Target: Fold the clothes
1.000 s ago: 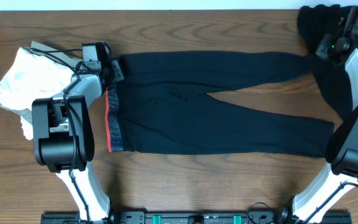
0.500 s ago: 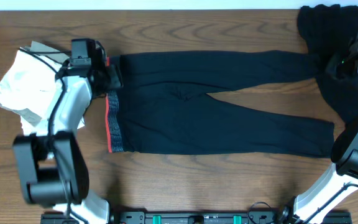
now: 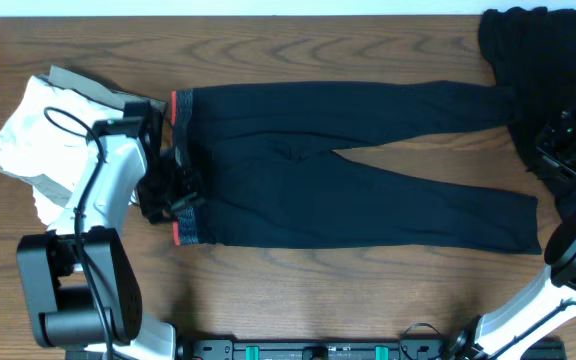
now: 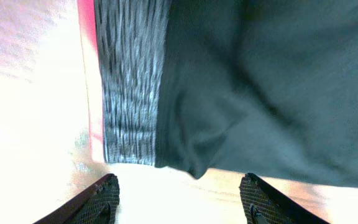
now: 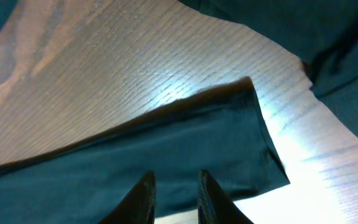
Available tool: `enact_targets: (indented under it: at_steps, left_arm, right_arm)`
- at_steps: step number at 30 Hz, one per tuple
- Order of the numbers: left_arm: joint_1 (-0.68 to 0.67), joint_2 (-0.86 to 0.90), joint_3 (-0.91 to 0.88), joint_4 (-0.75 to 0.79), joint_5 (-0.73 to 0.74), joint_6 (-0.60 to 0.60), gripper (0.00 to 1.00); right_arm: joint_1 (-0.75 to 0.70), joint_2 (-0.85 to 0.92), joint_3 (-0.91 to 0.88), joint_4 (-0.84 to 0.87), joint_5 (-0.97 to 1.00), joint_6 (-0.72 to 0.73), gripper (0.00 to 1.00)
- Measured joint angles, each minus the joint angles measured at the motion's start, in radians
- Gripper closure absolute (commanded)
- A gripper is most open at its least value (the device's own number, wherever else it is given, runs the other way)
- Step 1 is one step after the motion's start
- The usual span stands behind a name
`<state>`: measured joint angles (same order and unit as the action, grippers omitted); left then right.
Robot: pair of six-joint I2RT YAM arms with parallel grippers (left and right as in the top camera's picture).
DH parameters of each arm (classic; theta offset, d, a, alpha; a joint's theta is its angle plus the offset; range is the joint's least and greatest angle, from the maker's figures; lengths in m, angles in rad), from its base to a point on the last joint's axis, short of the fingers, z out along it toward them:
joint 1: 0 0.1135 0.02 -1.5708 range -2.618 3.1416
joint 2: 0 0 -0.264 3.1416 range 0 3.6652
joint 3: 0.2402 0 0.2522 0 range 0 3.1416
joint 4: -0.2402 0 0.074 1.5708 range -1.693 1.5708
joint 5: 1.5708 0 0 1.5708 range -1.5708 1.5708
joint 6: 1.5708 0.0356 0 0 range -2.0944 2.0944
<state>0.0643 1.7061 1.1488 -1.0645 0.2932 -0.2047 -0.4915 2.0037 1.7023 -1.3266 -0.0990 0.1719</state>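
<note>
– Well, where do your leggings (image 3: 368, 170) lie?
– Flat across the middle of the worktop (image 3: 318, 290), with the waistband (image 3: 182, 225) toward its left edge and the cuffs (image 3: 523, 225) toward its right.
– And your hands?
– Your left hand (image 4: 179, 190) hovers over the waistband, spread and empty. Your right hand (image 5: 174, 186) is above a cuff with a slim gap between its fingers. It grips nothing.

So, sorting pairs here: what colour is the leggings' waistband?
Grey waistband, coral-red edge; left wrist view shows it best.

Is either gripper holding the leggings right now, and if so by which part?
Nothing is held. The left gripper is open beside the waistband of the leggings; the right gripper hovers over a dark cuff, empty.
</note>
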Motion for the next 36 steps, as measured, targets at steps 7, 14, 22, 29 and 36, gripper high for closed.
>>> enact_targets:
  at_steps: [7,14,22,29,36]
  left_arm:
    - [0.000,-0.203,-0.214,0.095,0.000,-0.031,0.34]
    - [0.000,-0.388,-0.429,0.229,0.007,-0.285,0.34]
    - [0.000,-0.397,-0.615,0.457,0.015,-0.612,0.34]
    - [0.000,-0.400,-0.618,0.594,0.015,-0.688,0.34]
    - [0.000,-0.400,-0.618,0.620,0.010,-0.712,0.34]
  right_arm:
    - [-0.009,-0.132,-0.001,-0.063,-0.045,-0.023,0.78]
    - [0.009,-0.280,-0.004,-0.068,-0.059,-0.035,0.77]
    - [0.046,-0.317,-0.042,-0.065,-0.066,-0.052,0.77]
    - [0.050,-0.317,-0.083,-0.043,-0.066,-0.055,0.76]
    - [0.050,-0.317,-0.087,-0.034,-0.066,-0.055,0.76]
